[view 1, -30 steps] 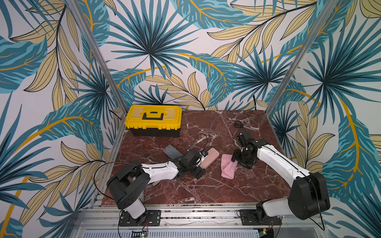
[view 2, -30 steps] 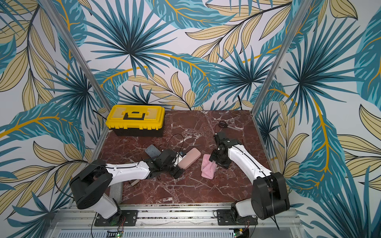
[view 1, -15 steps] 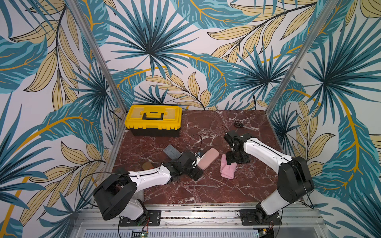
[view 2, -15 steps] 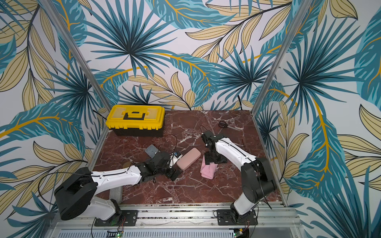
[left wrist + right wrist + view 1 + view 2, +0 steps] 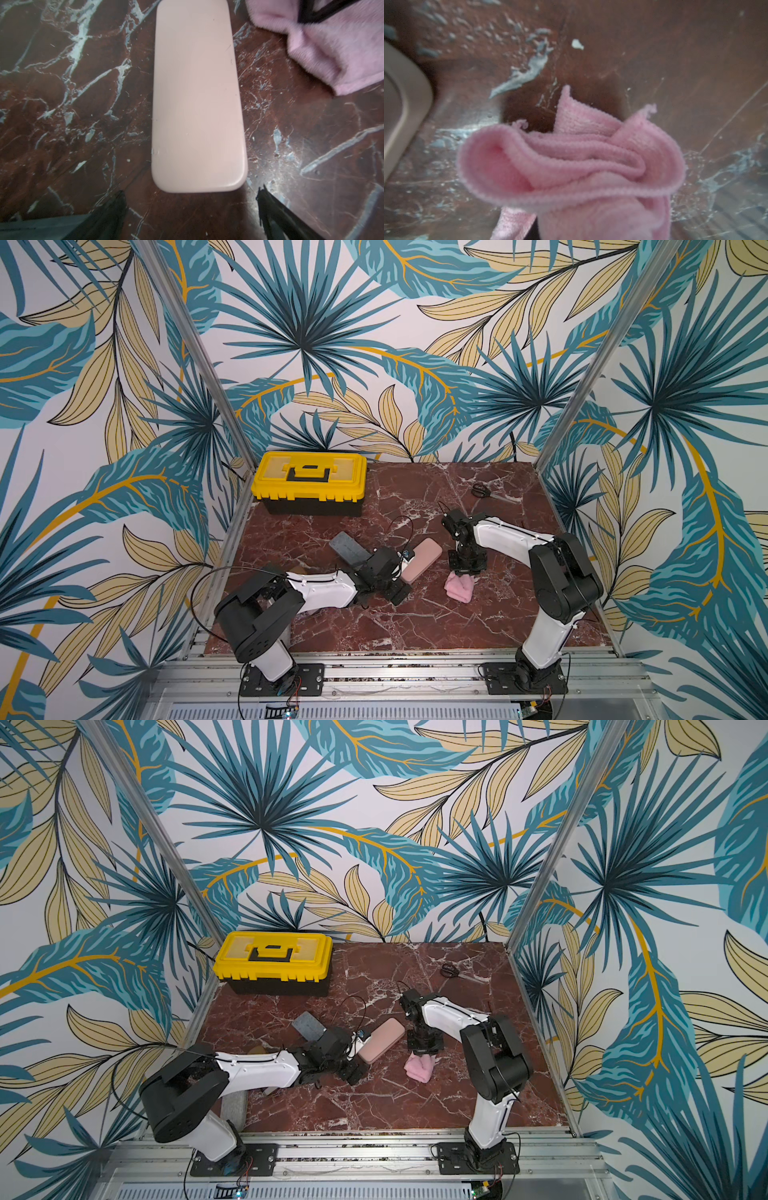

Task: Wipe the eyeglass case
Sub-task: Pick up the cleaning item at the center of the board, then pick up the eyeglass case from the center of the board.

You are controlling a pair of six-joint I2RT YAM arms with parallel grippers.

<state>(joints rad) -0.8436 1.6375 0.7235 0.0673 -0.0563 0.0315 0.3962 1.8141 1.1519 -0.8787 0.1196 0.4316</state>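
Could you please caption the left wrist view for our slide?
Open left gripper faces the eyeglass case lying flat on the marble table, pink cloth nearby.

Just ahead of your left claw [image 5: 192,194] the eyeglass case [image 5: 197,93] is a plain pale pink. The cloth [image 5: 571,166] at your right claw [image 5: 466,574] is a brighter pink, finely ribbed. Under both claws the table [image 5: 415,614] is dark red marble veined white. Beside the left claw lies a grey block [image 5: 347,547]; far beyond it, a yellow toolbox [image 5: 309,477] with black base and handle
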